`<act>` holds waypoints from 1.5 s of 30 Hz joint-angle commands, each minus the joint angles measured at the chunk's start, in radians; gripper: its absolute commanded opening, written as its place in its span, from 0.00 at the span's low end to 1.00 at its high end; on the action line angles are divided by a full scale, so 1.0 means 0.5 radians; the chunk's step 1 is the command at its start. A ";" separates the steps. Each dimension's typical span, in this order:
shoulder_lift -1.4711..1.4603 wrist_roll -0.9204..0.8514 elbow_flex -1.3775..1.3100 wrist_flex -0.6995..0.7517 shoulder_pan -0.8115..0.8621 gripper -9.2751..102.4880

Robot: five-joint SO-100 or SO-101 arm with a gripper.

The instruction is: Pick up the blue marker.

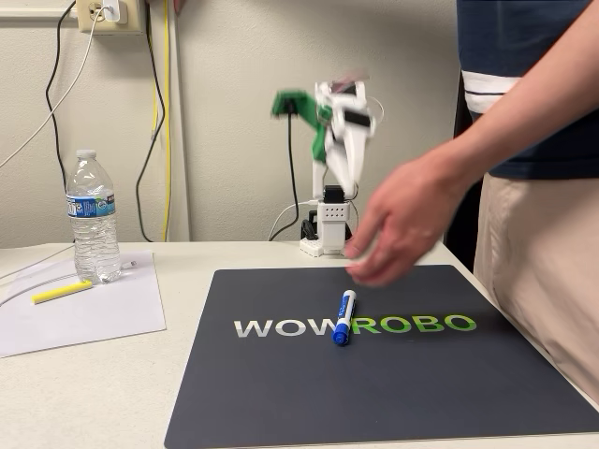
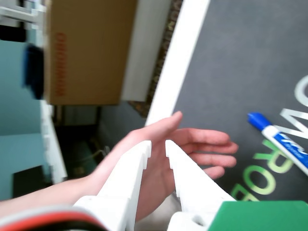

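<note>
Overhead, end effector slightly parted, above a person's hand.

The blue marker had a white barrel with blue label print and a blue cap. It lay on a dark grey mat printed with "WOW" in pale grey and "ROBO" in green. The tabletop was off-white. The sheet of paper was white, and the highlighter on it was yellow. The water bottle was clear with a white cap and a blue label. The arm was white with green and black parts. In the wrist view, the gripper fingers were white beside a green part, and the cardboard box was brown with red print. The person's shirt was navy with a white stripe, above beige trousers.
</note>
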 commanded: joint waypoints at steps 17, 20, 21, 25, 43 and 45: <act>0.028 -0.114 -0.015 0.000 0.015 0.14; -0.015 -0.215 -0.015 -0.003 0.052 0.14; -0.034 -0.273 -0.015 -0.006 0.071 0.14; -0.181 -0.635 -0.089 0.095 0.138 0.14; -0.399 -1.466 -0.448 0.626 0.239 0.14; -0.390 -1.528 -0.448 0.681 0.224 0.14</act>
